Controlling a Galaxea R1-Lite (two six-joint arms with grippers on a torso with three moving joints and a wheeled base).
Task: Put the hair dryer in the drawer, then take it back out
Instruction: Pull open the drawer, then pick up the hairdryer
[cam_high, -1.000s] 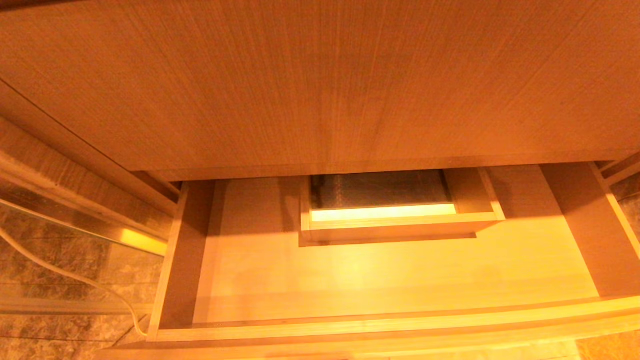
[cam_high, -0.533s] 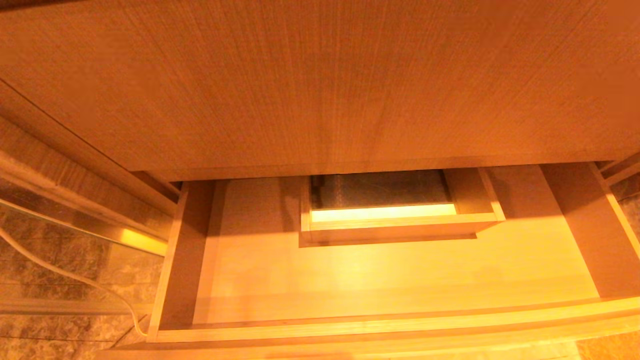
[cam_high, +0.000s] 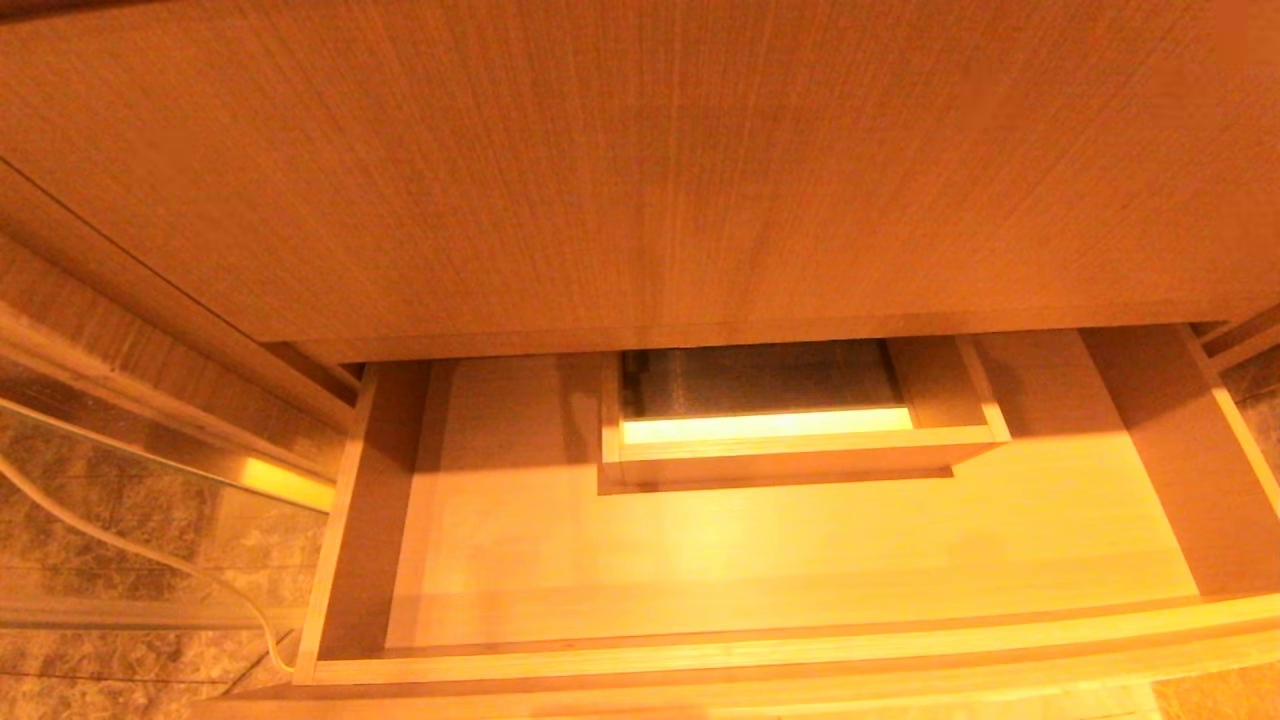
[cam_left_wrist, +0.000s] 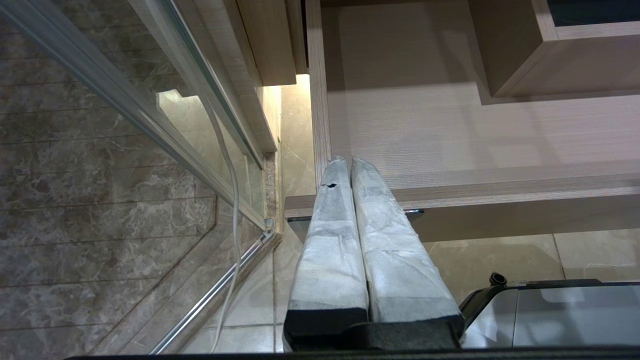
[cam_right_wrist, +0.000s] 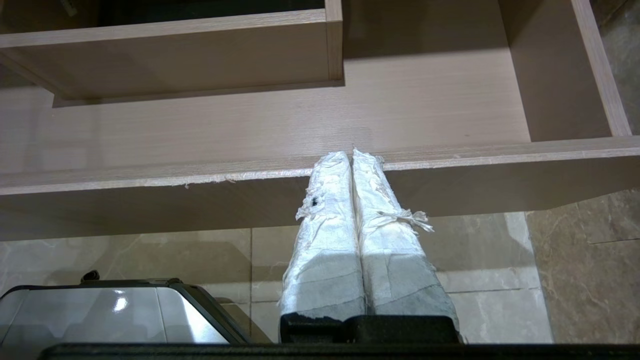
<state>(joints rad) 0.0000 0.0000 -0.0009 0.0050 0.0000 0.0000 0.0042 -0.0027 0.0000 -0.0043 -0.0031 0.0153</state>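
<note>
Below the head camera, the drawer (cam_high: 800, 560) stands pulled out beneath a tall wood-grain panel (cam_high: 640, 170). Its floor is bare apart from a boxed rectangular cut-out (cam_high: 800, 440) at the back centre, dark inside. Neither arm shows in this view. Off the drawer's left side: a glass panel (cam_high: 120, 470) over marbled tile, and a white cord (cam_high: 150, 555) curving down toward the drawer's front left corner. Hair dryer body not visible in any view; only this cord, if it is the dryer's, cannot tell.

Left wrist view: left gripper (cam_left_wrist: 350, 165) hangs in front of the drawer's front left corner, tips over the front rim (cam_left_wrist: 500, 187). Fingers, wrapped in white tape, are pressed together along their whole length; nothing between them. White cord (cam_left_wrist: 232, 200) runs down along the glass panel's metal rail (cam_left_wrist: 210, 295), well apart from the gripper. Part of the robot's base (cam_left_wrist: 550, 315) shows below.

Right wrist view: right gripper (cam_right_wrist: 352, 155) sits before the drawer's front rim (cam_right_wrist: 150, 177), tips level with its top edge. Tape-wrapped, frayed fingers are closed tight against each other, empty. Cut-out box wall (cam_right_wrist: 175, 55) lies beyond, well apart.
</note>
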